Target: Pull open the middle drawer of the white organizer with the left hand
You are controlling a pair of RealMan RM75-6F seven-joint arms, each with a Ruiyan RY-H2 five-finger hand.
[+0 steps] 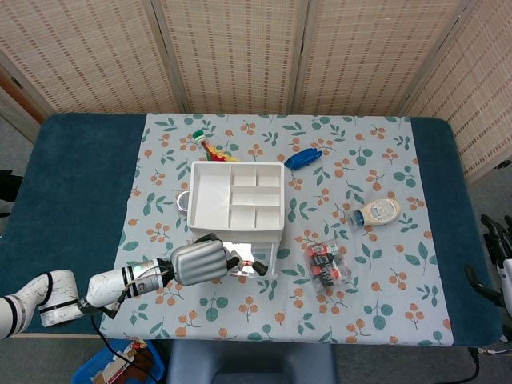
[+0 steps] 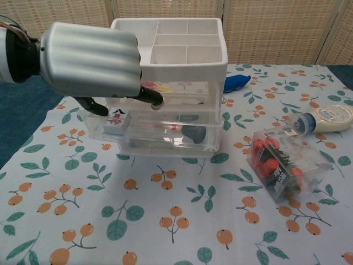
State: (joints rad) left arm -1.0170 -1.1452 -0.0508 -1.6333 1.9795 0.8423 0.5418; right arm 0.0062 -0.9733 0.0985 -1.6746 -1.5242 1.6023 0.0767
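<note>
Left hand point(image 2: 91, 58) sits at the white organizer point(image 2: 176, 44), fingers above the open clear middle drawer point(image 2: 165, 118); small items show inside. Further right, a clear box point(image 2: 281, 163) holds red-capped pieces.
</note>
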